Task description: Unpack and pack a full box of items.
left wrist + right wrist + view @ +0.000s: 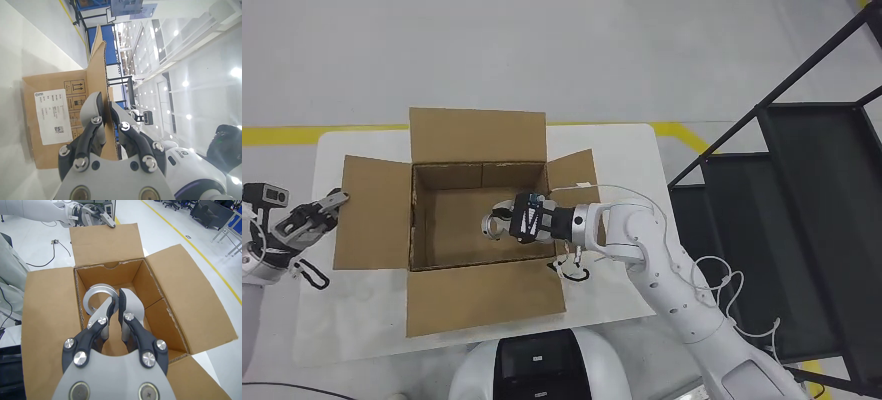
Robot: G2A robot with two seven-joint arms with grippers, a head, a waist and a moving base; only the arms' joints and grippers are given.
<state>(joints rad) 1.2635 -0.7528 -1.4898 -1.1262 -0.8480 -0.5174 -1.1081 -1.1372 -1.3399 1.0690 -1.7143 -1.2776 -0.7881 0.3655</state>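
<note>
A brown cardboard box (479, 176) sits open on a white tabletop (627, 150), seen from above. All four flaps are folded outward. The far flap (477, 132) and the near flap (482, 298) are large, and the right flap (574, 176) is smaller.

The right arm (642, 240) reaches in over the right side of the box. The right jaws are closed on a silver metal ring (87, 299). One finger (111, 308) passes through the ring's hole and the other presses on the outside of its band. The ring is held tilted above the open box, higher than the rim and near the middle. It does not touch the bottom. Plain brown cardboard floor (447, 225) shows around the ring.

At the left side of the tabletop, the left jaws are closed on the outer edge of the left flap (372, 212). One dark pad (99, 105) presses on each face of the corrugated edge. From the left wrist, the outside wall of the box carries a white printed label (51, 117).
</note>
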